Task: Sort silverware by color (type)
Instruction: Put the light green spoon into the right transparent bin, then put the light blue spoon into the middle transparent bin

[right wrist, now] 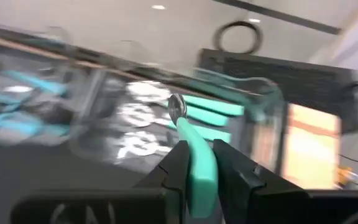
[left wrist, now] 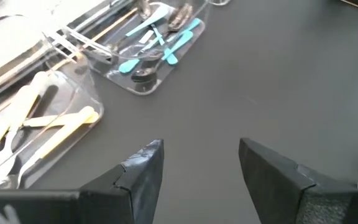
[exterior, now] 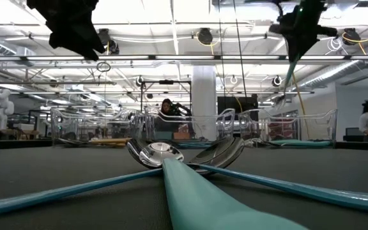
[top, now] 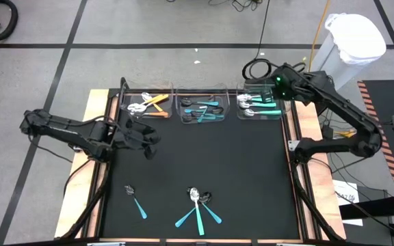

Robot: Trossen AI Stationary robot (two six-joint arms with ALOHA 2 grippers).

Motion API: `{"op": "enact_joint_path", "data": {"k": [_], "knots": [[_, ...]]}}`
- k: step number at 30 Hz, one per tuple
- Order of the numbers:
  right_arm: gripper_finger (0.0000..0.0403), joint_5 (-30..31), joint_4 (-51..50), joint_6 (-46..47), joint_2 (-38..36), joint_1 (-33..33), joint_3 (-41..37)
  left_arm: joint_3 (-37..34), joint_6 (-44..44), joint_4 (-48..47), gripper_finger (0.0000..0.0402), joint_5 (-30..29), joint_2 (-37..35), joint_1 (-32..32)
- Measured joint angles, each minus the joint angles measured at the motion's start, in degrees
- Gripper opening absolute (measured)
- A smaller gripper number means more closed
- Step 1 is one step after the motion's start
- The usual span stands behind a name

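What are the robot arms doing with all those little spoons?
They're sorting spoons by colour into three clear bins. The right hand is shut on a teal-handled spoon and holds it over the right bin. The left hand is open and empty, just in front of the left bin, which has the orange-handled spoons. Four more teal spoons lie on the black mat, waiting their turn.

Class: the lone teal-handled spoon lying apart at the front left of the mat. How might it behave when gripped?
The lone teal-handled spoon looks thin, so probably light and slightly bendy. Lying flat on the black mat, it may slide or pivot if nudged. Its rounded bowl could make it rock.
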Motion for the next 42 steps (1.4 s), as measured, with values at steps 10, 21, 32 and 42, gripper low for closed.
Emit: {"op": "enact_joint_path", "data": {"k": [10, 21, 32, 42], "knots": [[0.0059, 6.92, -3.46, 0.26, 10.93, -1.47, -0.02, 0.00, -1.54, 0.11, 0.0211, 1.36, 0.02, 1.41], [0.0320, -5.17, 7.25, -10.07, 13.79, 2.46, -0.02, 0.00, -3.55, -0.09, 0.0211, 1.28, 0.02, 1.39], [0.0354, -11.88, 13.83, -6.31, 2.97, 3.40, -0.02, -0.34, -3.81, -0.94, 0.0211, 8.98, 0.02, 1.39], [0.0352, -18.73, 13.02, 1.71, 0.06, 13.08, 0.00, -9.38, -41.68, -1.48, 0.0211, 29.38, 2.87, -4.24]]}}
